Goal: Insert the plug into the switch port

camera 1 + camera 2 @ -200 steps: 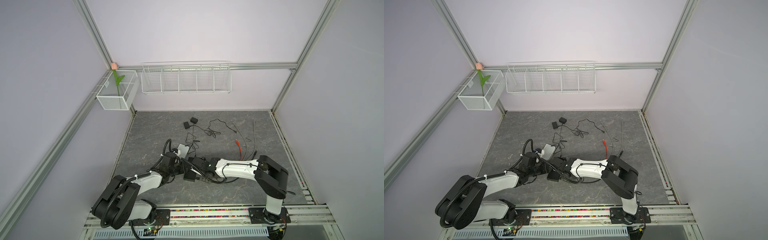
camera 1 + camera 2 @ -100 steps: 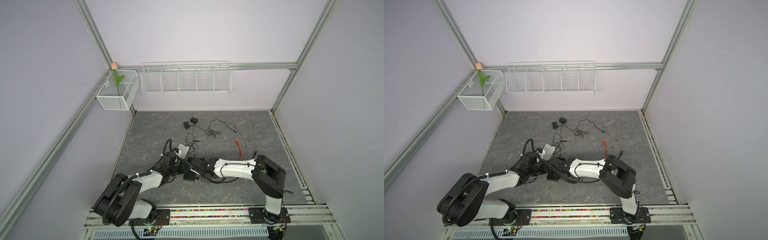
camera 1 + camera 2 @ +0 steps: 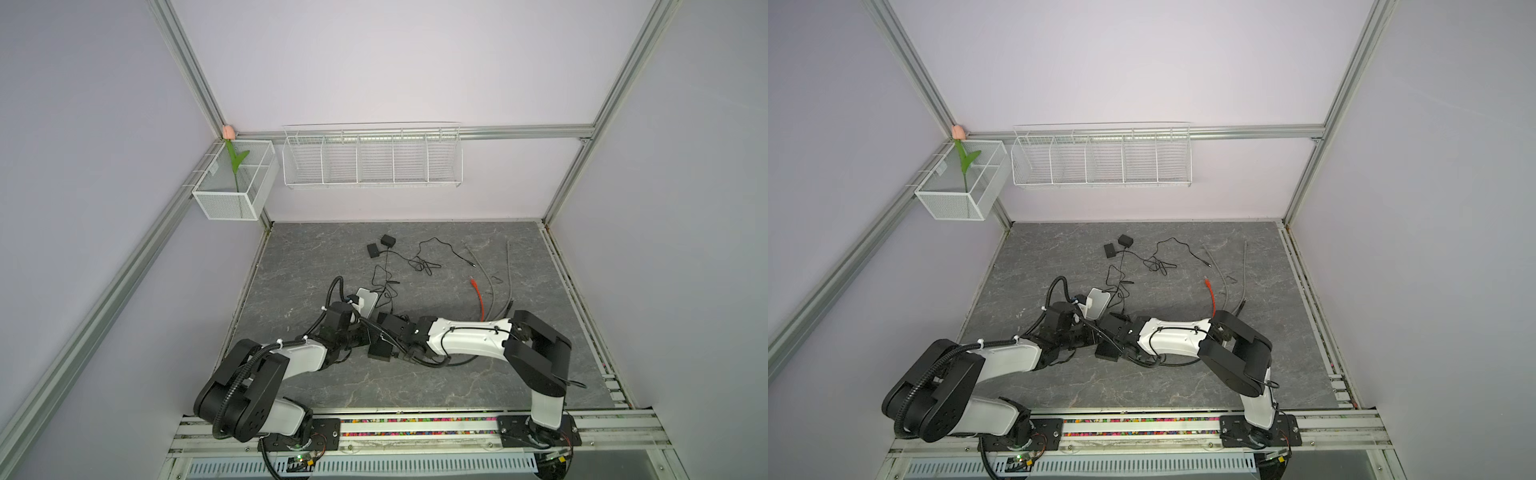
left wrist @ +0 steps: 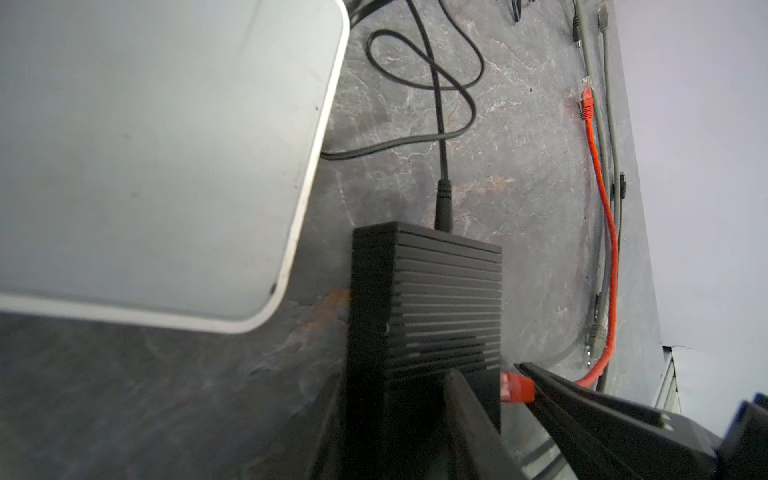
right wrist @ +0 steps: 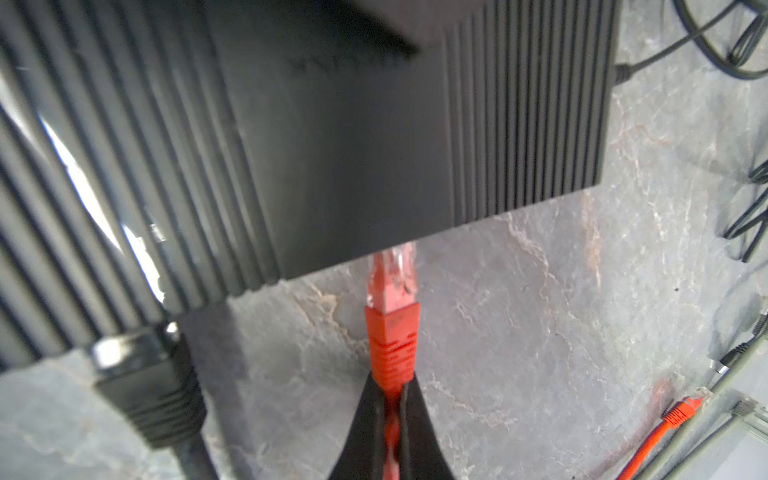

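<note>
The switch [image 5: 374, 145] is a black ribbed box; it lies low between the two arms in both top views [image 3: 380, 351] [image 3: 1108, 352]. My left gripper [image 4: 395, 374] is closing on the switch [image 4: 424, 299], one finger over its ribbed top. The plug [image 5: 392, 299] is orange with a clear tip. My right gripper [image 5: 390, 384] is shut on its orange boot. The clear tip reaches under the switch's near edge; the port itself is hidden. In the left wrist view the plug [image 4: 517, 388] sticks out beside the switch.
A white rounded box [image 3: 368, 301] sits just behind the switch. A black cord [image 4: 440, 124] runs from the switch's far side. The orange cable's other end [image 4: 586, 104] and grey cables [image 4: 600, 137] lie to the right. Two black adapters [image 3: 380, 245] lie farther back.
The right arm has edged slightly left toward the switch, and the left arm's elbow has shifted a little. The right grip looks the same.
</note>
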`<state>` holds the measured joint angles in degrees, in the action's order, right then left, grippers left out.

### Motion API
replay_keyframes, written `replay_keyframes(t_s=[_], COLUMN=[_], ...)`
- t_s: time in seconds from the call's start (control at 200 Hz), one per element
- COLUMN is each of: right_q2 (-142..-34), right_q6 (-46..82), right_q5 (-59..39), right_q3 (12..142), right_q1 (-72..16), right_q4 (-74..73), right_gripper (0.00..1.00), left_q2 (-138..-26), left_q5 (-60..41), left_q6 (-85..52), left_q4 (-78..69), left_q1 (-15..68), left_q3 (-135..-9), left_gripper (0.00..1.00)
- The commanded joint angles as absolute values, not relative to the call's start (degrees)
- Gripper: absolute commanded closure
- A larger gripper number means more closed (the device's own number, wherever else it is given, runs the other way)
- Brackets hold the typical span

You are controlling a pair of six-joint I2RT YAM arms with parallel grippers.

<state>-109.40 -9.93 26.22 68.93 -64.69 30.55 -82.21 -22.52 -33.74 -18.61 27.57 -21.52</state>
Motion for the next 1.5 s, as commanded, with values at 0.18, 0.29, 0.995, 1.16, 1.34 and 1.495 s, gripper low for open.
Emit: replay_keyframes(t_s=[0.18,0.29,0.995,1.16,1.34,1.495], right_q2=[-105.94,-104.54,-106.77,-108.02,-105.20,-101.51], right_q6=[-13.23,-13.70,-15.99,-16.32,-14.82,-13.12], right_q5=[27.65,27.98,29.97,31.16,31.47,29.93], right_q3=[65.63,64.41,62.10,61.15,58.91,58.01], right_q1=[-66.74,-66.71,-66.76,-66.67,-66.22,-65.39], right_q4=[16.40,13.94,5.56,4.52,4.48,7.51], right_gripper=[0.94,0.93,0.93,0.94,0.94,0.94], left_q2=[-85.25,-85.57,-85.06,-84.99,-82.13,-78.01], left_q5=[-28.81,-29.61,-33.09,-32.92,-30.21,-26.40], left_q6=[-32.39,-32.01,-30.23,-30.15,-29.97,-29.25], left_q4=[-20.12,-19.84,-18.02,-17.67,-14.70,-8.57], left_q1=[28.31,28.30,28.54,28.48,28.40,27.59], left_q3=[-23.29,-23.55,-23.46,-23.46,-23.72,-25.50], left_gripper=[0.64,0.65,0.65,0.66,0.66,0.60])
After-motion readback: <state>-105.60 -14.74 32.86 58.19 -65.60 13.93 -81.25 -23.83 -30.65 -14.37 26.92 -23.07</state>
